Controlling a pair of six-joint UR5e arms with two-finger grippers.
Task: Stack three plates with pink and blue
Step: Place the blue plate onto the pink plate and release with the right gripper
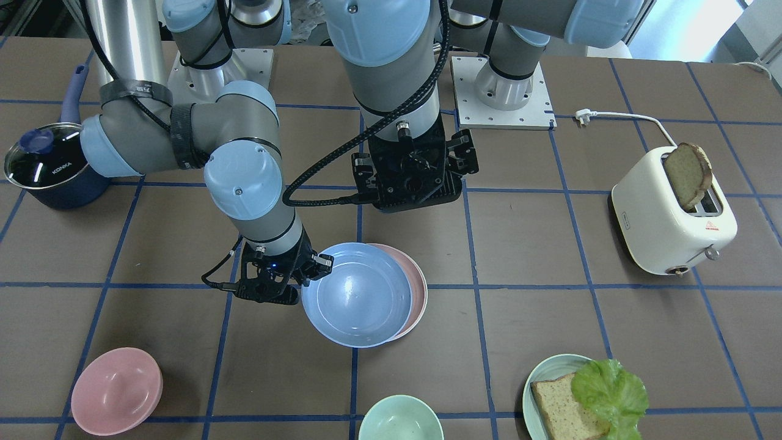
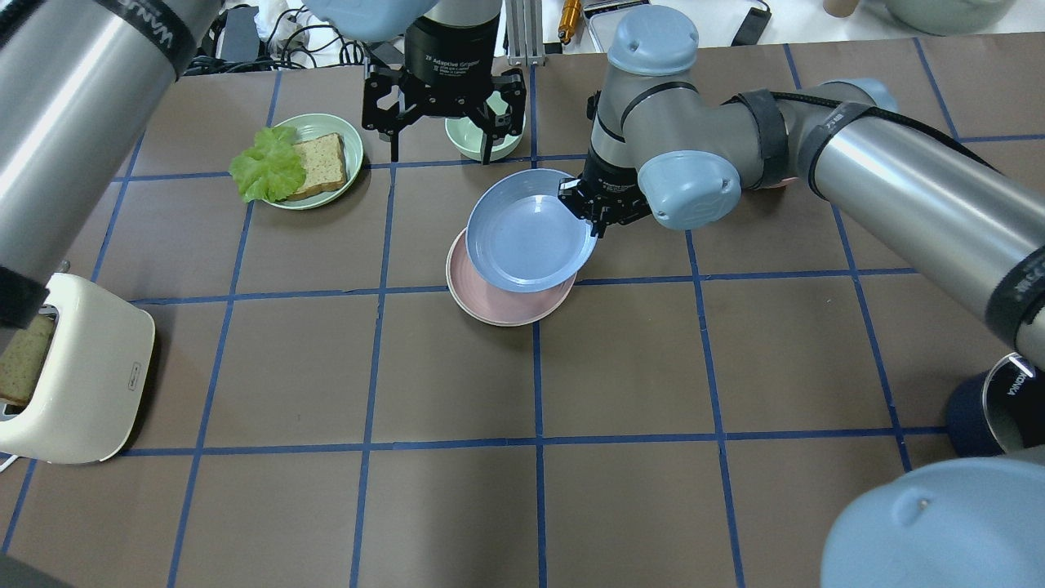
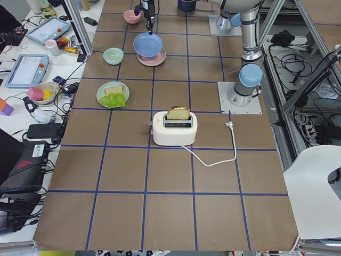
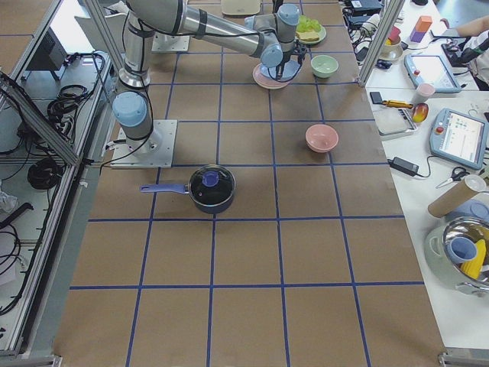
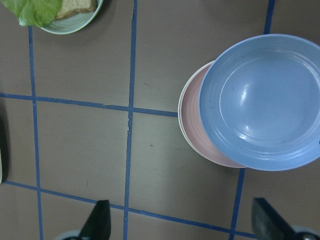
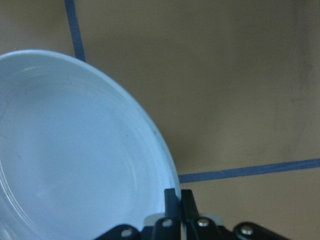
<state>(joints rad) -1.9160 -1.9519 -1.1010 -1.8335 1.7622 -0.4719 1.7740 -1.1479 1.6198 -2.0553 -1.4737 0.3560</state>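
Note:
The light blue plate [image 1: 357,293] lies offset over the pale pink plate [image 1: 420,287] near the table's middle; both also show in the overhead view, blue [image 2: 531,231] over pink [image 2: 498,306]. A thin cream-white edge [image 5: 180,112] shows under the pink plate; the rest of that plate is hidden. My right gripper [image 1: 307,273] is shut on the blue plate's rim, and the wrist view shows its fingers [image 6: 172,200] pinching the rim. My left gripper [image 2: 441,143] is open and empty, hovering above and beyond the plates.
A pink bowl [image 1: 116,391] and a mint bowl [image 1: 400,418] stand near the operators' edge. A teal plate with bread and lettuce [image 1: 540,382] is beside them. A cream toaster [image 1: 672,220] with bread and a dark lidded pot [image 1: 46,165] stand at the table's two ends.

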